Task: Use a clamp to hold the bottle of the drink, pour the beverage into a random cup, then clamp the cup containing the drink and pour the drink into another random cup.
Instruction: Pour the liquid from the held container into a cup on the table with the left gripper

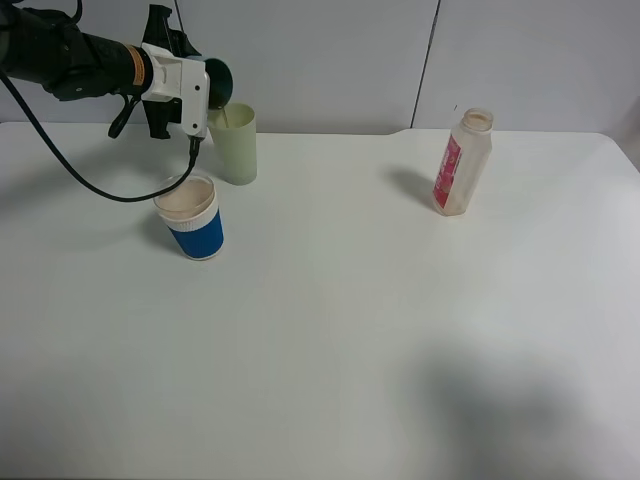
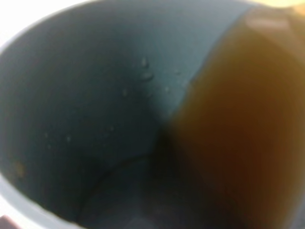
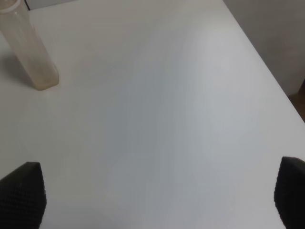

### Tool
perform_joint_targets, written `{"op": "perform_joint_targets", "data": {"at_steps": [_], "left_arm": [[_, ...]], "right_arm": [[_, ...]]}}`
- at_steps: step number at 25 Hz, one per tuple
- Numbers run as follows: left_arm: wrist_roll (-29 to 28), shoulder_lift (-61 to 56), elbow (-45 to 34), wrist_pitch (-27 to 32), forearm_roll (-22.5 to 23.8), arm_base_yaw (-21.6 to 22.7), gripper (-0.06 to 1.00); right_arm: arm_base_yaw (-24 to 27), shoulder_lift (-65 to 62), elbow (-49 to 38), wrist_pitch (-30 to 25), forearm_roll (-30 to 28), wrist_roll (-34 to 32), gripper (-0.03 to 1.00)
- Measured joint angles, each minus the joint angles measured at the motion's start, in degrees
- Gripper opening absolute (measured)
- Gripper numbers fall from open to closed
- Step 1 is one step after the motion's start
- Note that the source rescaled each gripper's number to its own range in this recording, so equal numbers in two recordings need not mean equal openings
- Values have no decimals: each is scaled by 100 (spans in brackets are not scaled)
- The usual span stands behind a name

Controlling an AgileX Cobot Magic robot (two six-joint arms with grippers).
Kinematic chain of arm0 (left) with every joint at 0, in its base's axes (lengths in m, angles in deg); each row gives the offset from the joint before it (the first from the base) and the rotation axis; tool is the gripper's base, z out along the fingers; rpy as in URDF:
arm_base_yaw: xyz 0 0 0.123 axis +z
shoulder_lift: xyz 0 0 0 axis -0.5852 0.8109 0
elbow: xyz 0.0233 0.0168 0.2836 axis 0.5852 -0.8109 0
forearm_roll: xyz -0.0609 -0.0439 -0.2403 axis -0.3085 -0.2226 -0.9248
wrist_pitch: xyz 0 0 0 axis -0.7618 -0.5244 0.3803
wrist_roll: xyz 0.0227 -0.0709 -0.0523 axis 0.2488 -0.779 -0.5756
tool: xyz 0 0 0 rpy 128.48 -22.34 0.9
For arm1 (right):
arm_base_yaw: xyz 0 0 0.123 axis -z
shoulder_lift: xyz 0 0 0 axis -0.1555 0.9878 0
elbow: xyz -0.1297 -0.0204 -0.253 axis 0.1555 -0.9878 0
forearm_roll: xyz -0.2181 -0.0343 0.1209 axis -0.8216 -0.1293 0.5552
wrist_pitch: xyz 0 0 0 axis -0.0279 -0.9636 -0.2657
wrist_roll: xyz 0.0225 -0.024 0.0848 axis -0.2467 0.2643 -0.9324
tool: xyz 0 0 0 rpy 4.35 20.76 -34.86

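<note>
My left gripper [image 1: 203, 92] is shut on the teal cup containing the drink [image 1: 219, 83], held tipped on its side high at the back left. Its mouth hangs right over the pale yellow-green tumbler [image 1: 235, 145]. The left wrist view looks straight into the teal cup [image 2: 95, 119], where the brown beverage [image 2: 238, 129] lies pooled against one wall toward the rim. The bottle [image 1: 462, 163], with its pink label and no cap, stands upright at the back right, also seen as bottle [image 3: 29, 50]. My right gripper [image 3: 157, 195] is open over bare table, well away from the bottle.
A blue cup with a white rim [image 1: 191, 217] stands just in front of the yellow-green tumbler, under the left arm's cable. The white table [image 1: 350, 330] stretches wide in front. Its right edge [image 3: 267, 67] runs close beside the right gripper.
</note>
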Motion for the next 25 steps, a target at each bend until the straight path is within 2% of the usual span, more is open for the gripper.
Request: {"op": "perform_joint_targets", "data": {"at_steps": [25], "left_arm": [[238,0,0,-5,0,0,1]], "right_arm": [[0,0,0,0,0,0,97]]}}
